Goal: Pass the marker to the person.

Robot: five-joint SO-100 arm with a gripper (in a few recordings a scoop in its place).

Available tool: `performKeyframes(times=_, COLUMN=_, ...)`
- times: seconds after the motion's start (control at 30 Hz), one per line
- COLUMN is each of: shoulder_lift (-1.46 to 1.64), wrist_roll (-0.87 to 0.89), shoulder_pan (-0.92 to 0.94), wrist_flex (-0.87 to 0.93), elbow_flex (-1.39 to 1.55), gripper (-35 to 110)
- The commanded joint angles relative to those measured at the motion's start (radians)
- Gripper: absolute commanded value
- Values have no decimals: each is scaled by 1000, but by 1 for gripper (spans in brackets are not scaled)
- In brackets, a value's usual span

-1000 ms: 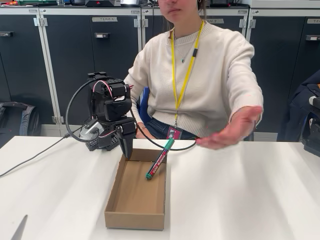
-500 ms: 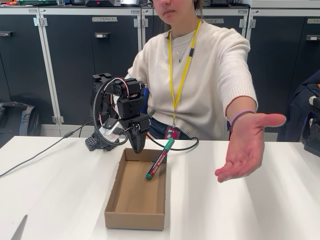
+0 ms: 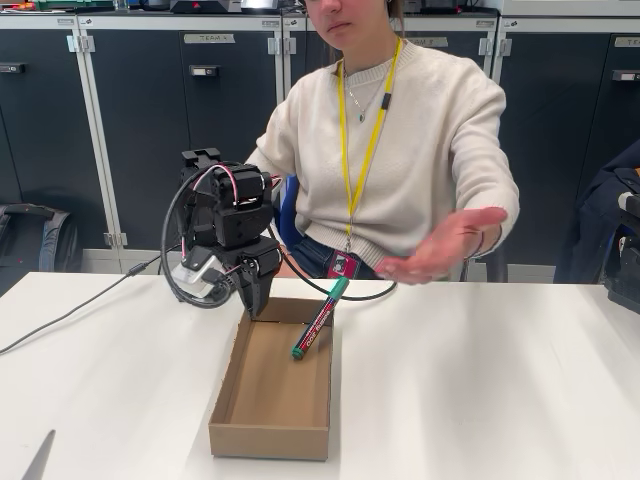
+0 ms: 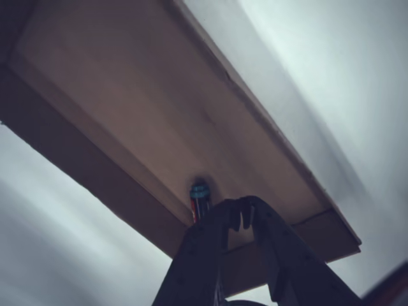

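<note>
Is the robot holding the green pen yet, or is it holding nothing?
Nothing yet. The gripper hangs shut over the cardboard box's back edge, while the marker leans untouched against the box wall.

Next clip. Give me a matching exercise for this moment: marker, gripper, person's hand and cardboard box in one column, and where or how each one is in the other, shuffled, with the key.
Things:
1. marker
2. gripper
3. person's hand
4. cardboard box

Places or states:
A. held out palm up above the table, right of the box in the fixed view
B. open-topped, lying on the white table
C. leaning against the box's right wall, green cap up over the rim
D. pointing down at the box's far left corner, holding nothing

Pairs: 1-C, 2-D, 3-A, 4-B
</note>
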Motion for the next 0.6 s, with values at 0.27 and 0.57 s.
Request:
performKeyframes(times=0.27, shoulder_lift=35, wrist_roll=262, shoulder_pan=-149, wrist_flex=-218, elbow_flex=29, gripper=0)
performKeyframes(times=0.57, shoulder_lift=8, wrist_roll=287, shoulder_pan=-216, wrist_flex=-270, elbow_flex=35, gripper=-1)
